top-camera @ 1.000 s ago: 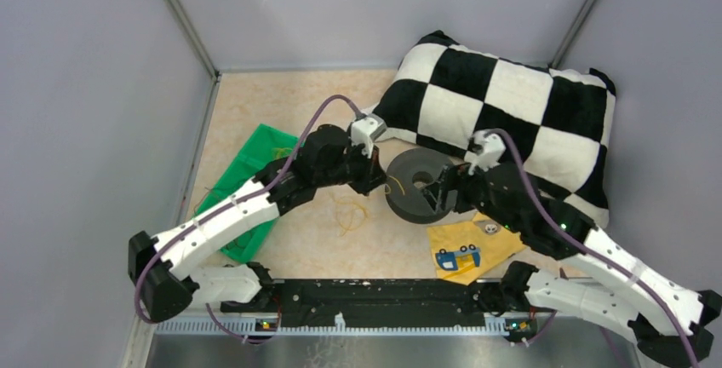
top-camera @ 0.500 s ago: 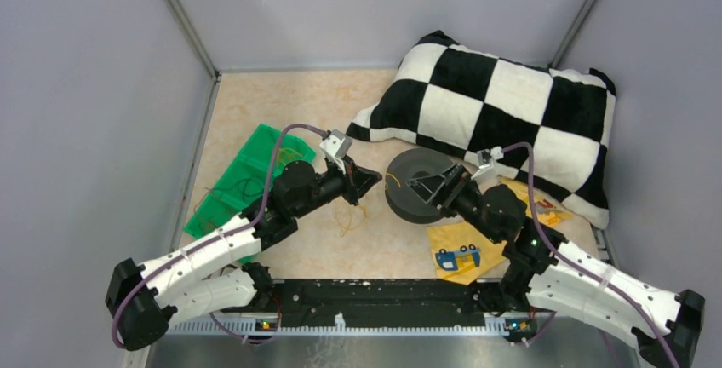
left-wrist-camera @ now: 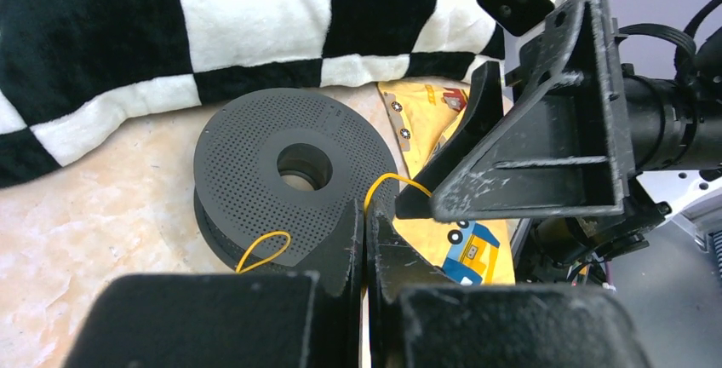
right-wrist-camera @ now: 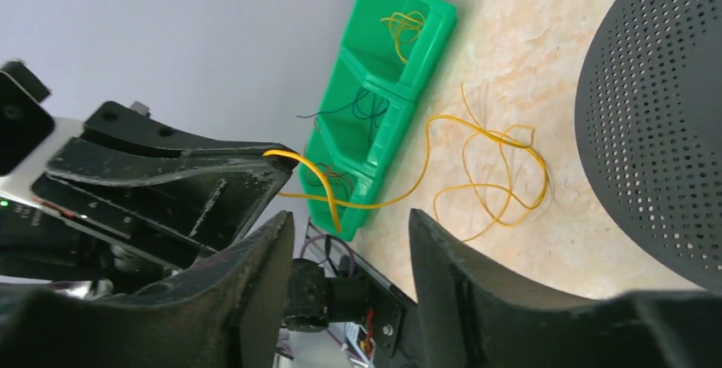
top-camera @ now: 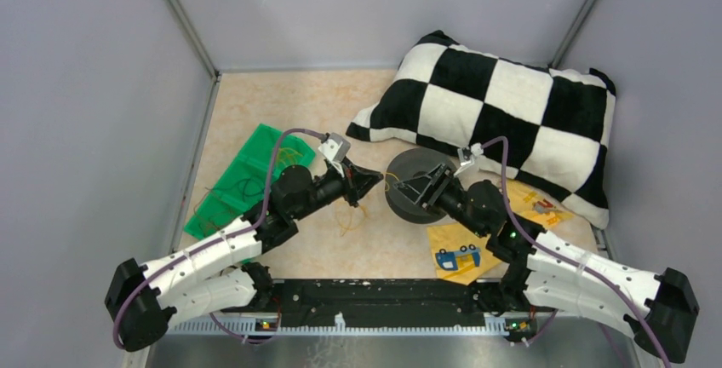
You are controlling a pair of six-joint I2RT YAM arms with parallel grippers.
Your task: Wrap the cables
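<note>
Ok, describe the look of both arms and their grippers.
Left arm and right arm: white shell links, black joints, a purple cable along each. Left gripper and right gripper: matte black, scuffed, wedge-shaped fingers. A green light glows on the right arm.

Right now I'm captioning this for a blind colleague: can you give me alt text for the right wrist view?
The left end effector, shut, pinches a yellow wire whose end curves toward the open right end effector. More wire lies in loose loops on the table between a green compartment bin and a black perforated spool.
</note>
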